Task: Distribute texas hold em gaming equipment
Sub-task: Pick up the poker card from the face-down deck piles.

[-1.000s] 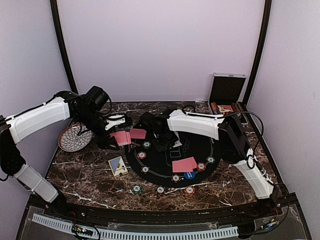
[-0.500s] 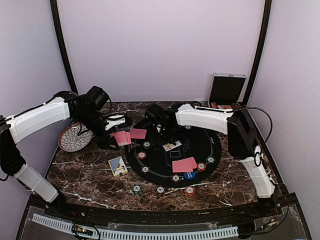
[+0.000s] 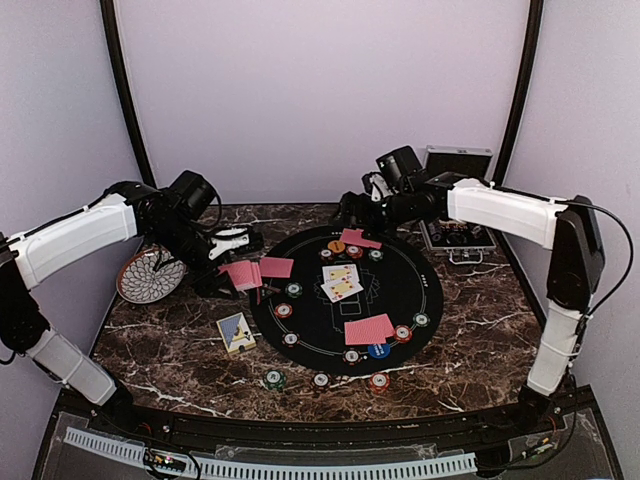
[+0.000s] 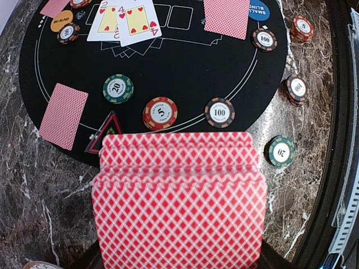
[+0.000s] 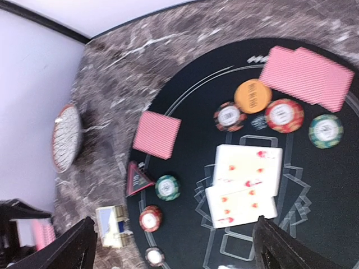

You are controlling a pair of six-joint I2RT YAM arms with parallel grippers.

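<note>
Deck of red-backed cards point(image 4: 178, 207): slightly fanned, backs up, held above the marble tabletop point(image 3: 170, 345) just off the left rim of the black round mat point(image 3: 400, 300).
Left gripper point(image 3: 236, 262): clamped on the deck at its wrist-side end.
Right gripper point(image 3: 356, 210): jaws wide apart, nothing between them; raised over the mat's far rim, near the silver case point(image 3: 455, 185).
Cards laid: two face-up hearts point(image 4: 126, 21), overlapping, on the mat's centre boxes; face-down cards at the near point(image 3: 369, 329), far point(image 3: 358, 239) and left point(image 3: 277, 267) seats.
Chips point(image 4: 160, 113): spread along the mat's ring line, a few on the marble.
Step in hand (judged): next board card, to be drawn from the deck.
Method: approach the deck's free edge with jaws open; pinch the top card only; slide it off along the long axis; keep the deck level and steady; lay the card beside the hearts, clear of the chips.
Deck heading: free short edge toward the mat; long axis along the left gripper's line, wrist to mat.
Face-up cards, axis: in the left wrist view, roughly in line with the deck's, slightly splayed against each other.
</note>
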